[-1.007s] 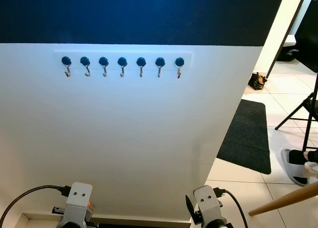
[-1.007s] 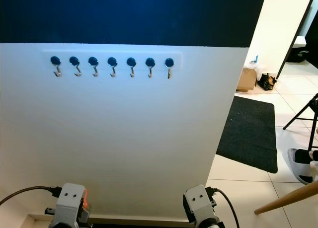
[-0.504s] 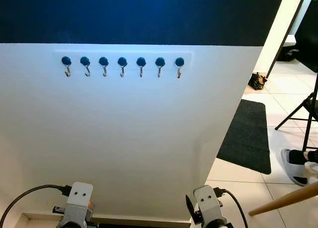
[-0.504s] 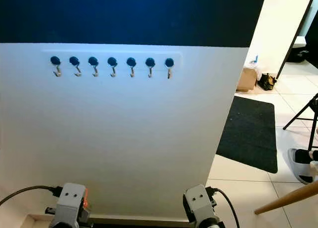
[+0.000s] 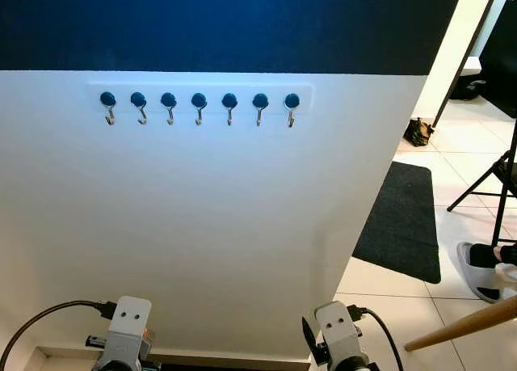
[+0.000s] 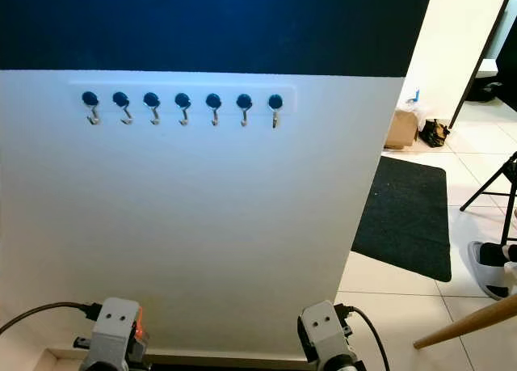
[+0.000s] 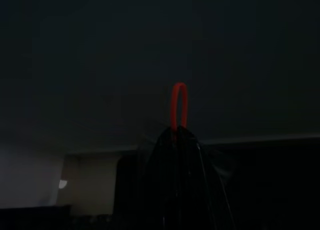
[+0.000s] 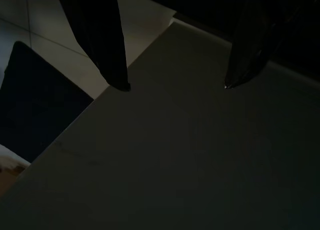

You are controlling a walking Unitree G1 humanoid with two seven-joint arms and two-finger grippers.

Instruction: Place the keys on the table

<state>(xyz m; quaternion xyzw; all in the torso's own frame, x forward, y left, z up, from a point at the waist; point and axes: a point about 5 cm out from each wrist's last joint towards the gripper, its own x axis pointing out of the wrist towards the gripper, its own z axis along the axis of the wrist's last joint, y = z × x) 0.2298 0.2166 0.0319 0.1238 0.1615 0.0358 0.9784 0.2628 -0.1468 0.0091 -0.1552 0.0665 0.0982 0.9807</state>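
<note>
seven little hooks [image 5: 199, 111] sit in a row on the white wall [image 5: 202, 225], each with a round blue knob and a bent silver tip. all of them are bare, so no keys hang there now.

down low, both arms rest by the wall. the left gripper [image 7: 176, 135] has its two black fingers pressed tight together, and a thin red loop [image 7: 179, 105] pokes out from between them. i think that loop belongs to the keys, pinched so they won't drop. it is very dark there, so i can't see the keys themselves.

the right gripper [image 8: 172, 84] has its fingers spread wide with nothing in them.

a dark fuzzy mat [image 5: 401, 221] lies on the shiny floor tiles.
</note>
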